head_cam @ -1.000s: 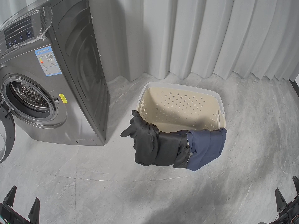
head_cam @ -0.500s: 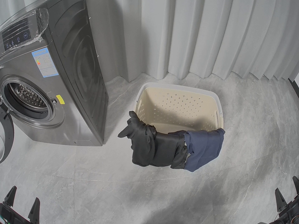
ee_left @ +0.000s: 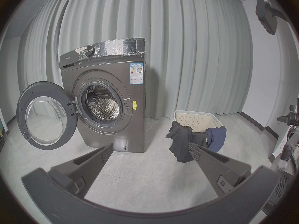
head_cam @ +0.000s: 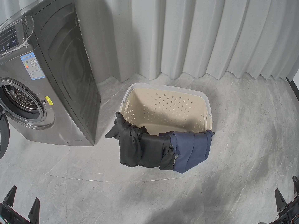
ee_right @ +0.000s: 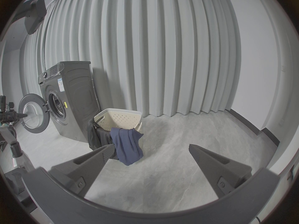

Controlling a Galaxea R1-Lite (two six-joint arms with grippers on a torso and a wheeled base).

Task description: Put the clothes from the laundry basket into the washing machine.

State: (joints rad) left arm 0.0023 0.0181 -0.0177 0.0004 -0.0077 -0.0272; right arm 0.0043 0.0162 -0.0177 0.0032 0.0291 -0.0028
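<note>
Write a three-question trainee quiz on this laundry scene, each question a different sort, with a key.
1. True or false: the left gripper and the right gripper are both open and empty.
2. Fill in: the washing machine door stands ____.
3. Where is the black garment? A. inside the washing machine; B. draped over the laundry basket rim, beside the blue garment; C. held by the left gripper.
Key: 1 true; 2 open; 3 B.
</note>
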